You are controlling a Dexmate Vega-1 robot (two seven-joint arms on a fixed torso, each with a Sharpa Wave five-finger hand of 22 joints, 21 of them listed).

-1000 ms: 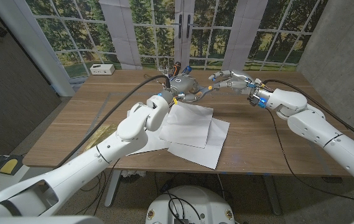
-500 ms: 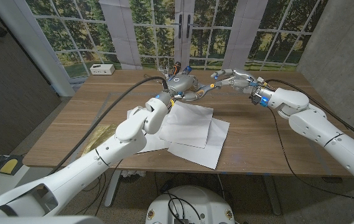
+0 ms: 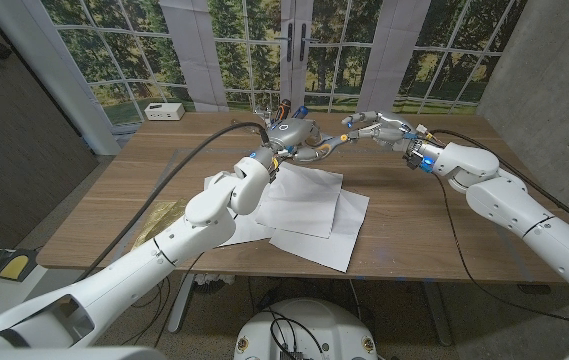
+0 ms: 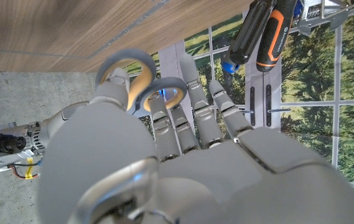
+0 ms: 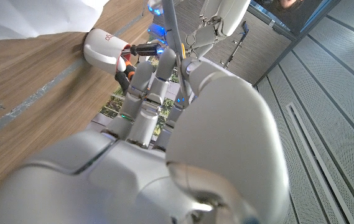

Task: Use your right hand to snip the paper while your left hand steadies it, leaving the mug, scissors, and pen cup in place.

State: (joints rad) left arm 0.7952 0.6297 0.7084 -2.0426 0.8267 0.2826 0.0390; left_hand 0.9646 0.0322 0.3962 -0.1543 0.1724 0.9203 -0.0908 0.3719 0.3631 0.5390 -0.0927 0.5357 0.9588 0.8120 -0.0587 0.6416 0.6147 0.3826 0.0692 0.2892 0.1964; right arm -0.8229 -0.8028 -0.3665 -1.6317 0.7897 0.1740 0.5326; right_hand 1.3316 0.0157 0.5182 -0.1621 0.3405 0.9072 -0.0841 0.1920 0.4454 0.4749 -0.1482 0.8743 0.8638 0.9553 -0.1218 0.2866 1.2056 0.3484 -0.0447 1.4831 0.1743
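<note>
Wooden table [image 3: 414, 235], long grain lines running across. White paper sheets [image 3: 304, 205] lie overlapped on it, just below the left hand's fingers [image 3: 309, 152], top edge nearly under them. Thin yellowish strip w/ a flat ruler-like piece [image 3: 159, 222] lies well apart from both hands, twd the near-left edge. Small white box [image 3: 166, 111] sits at the far-left corner, well away from the fingers. White mug [image 5: 105, 50] stands on the wood just beyond the right hand's fingertips [image 5: 164, 59], beside the paper's edge.
</note>
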